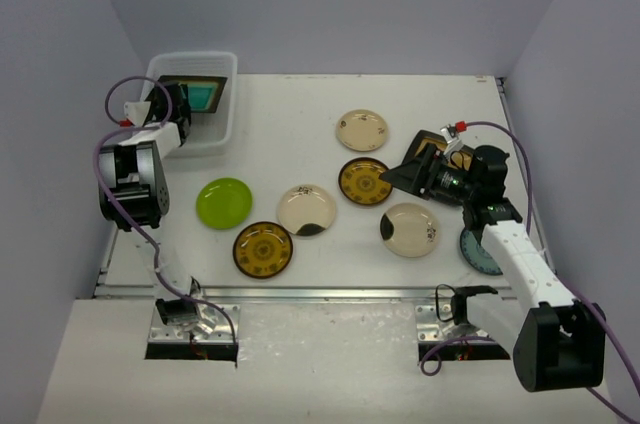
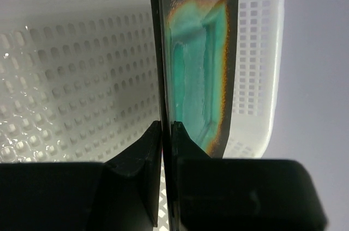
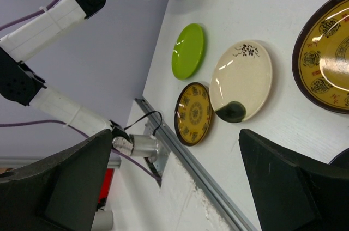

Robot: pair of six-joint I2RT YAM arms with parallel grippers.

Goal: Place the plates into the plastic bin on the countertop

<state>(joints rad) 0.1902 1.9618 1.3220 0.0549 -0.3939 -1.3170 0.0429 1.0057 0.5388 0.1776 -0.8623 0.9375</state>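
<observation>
Plates lie spread over the white table (image 1: 300, 109), and one more is at the bin (image 1: 222, 124), which sits at the far left corner of the table.

The left gripper (image 2: 166, 133) is pinching the teal square plate (image 2: 199, 73) by its edge. Its two fingers (image 2: 139, 157) are pressed against either side of the plate. The plate stands on its edge in the left wrist view, with the bin's white holey walls behind it. From above, it sits inside the bin's rim. I cannot tell if it touches the bottom.

The right gripper (image 3: 175, 138) is spread wide, with nothing between its fingers (image 3: 294, 182). From above it hangs just beside the mustard square plate (image 1: 430, 149), over on the right side of the table. It does not touch that plate.

Still on the table are:
- a green plate (image 1: 224, 202) on the left
- a brown and yellow plate (image 1: 263, 249) near the front rail
- a cream plate with a dark patch (image 1: 307, 209) in the middle
- a second brown and yellow plate (image 1: 365, 181) just beside the right gripper
- a plain cream plate (image 1: 362, 129) farther back
- another cream plate (image 1: 410, 229) near the right arm
- a blue plate (image 1: 478, 249), partly hidden under the right arm
</observation>
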